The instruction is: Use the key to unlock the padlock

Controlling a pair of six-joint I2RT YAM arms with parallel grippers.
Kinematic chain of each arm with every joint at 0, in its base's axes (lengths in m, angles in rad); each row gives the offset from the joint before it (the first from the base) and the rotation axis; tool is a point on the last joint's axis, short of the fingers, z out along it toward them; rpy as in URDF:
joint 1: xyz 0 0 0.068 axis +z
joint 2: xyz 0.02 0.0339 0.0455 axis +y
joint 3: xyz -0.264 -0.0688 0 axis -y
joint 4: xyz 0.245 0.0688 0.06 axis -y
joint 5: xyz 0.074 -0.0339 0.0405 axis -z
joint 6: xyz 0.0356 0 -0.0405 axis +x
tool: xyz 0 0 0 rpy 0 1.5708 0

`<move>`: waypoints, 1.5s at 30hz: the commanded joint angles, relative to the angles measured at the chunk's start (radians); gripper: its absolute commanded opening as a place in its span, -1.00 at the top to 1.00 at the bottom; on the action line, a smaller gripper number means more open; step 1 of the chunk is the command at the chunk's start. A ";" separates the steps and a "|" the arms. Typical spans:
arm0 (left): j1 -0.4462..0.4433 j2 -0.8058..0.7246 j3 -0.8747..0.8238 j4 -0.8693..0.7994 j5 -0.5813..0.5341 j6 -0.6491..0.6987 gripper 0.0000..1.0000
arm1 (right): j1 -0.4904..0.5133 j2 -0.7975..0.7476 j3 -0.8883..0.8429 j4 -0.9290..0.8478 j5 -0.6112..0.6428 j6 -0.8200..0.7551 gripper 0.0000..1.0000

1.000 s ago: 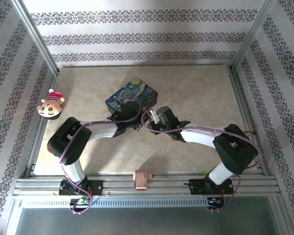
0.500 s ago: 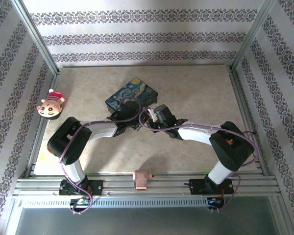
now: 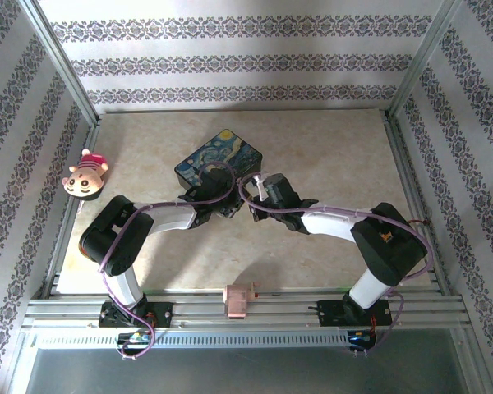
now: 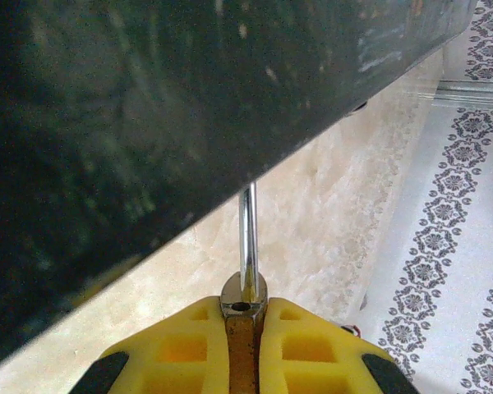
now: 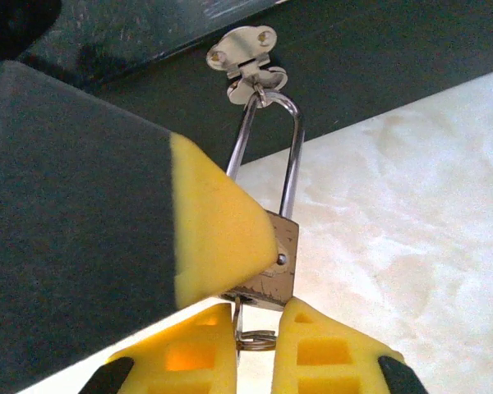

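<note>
The small brass padlock (image 5: 271,267) hangs by its silvery shackle (image 5: 292,164) from the clasp (image 5: 241,51) of the dark painted box (image 3: 220,161). My left gripper (image 4: 245,316) is shut on the padlock body (image 4: 244,297), seen edge-on, and the shackle (image 4: 247,234) runs up to the box (image 4: 148,107). One left pad (image 5: 218,222) presses the lock's side. The key (image 5: 237,316) sits in the lock's underside, its ring (image 5: 256,338) hanging below. My right gripper (image 5: 255,332) is shut on the key from below. Both grippers meet in front of the box (image 3: 234,201).
A plush toy (image 3: 85,174) lies at the table's left edge. A pink block (image 3: 238,300) sits on the front rail. Patterned walls enclose the beige tabletop (image 3: 329,156) on three sides.
My right gripper has moved in under the padlock and shut on the key. The left gripper keeps its hold on the padlock.
</note>
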 commanded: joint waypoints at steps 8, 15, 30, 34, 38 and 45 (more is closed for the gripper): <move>-0.004 0.006 0.003 0.014 0.065 -0.015 1.00 | -0.138 0.069 -0.054 0.273 -0.286 0.332 1.00; -0.001 -0.003 -0.012 0.021 0.061 -0.018 0.98 | -0.195 0.126 -0.102 0.499 -0.410 0.509 1.00; 0.004 -0.012 -0.028 0.036 0.036 -0.014 0.21 | -0.199 0.144 -0.108 0.558 -0.426 0.539 1.00; 0.004 -0.020 -0.016 -0.007 -0.016 0.028 0.17 | -0.193 0.144 -0.099 0.550 -0.424 0.533 1.00; 0.004 -0.014 -0.005 -0.013 -0.053 0.055 -0.24 | -0.189 0.145 -0.095 0.541 -0.424 0.526 1.00; 0.004 -0.005 -0.008 0.046 -0.088 0.052 -0.59 | -0.181 0.145 -0.084 0.527 -0.420 0.513 1.00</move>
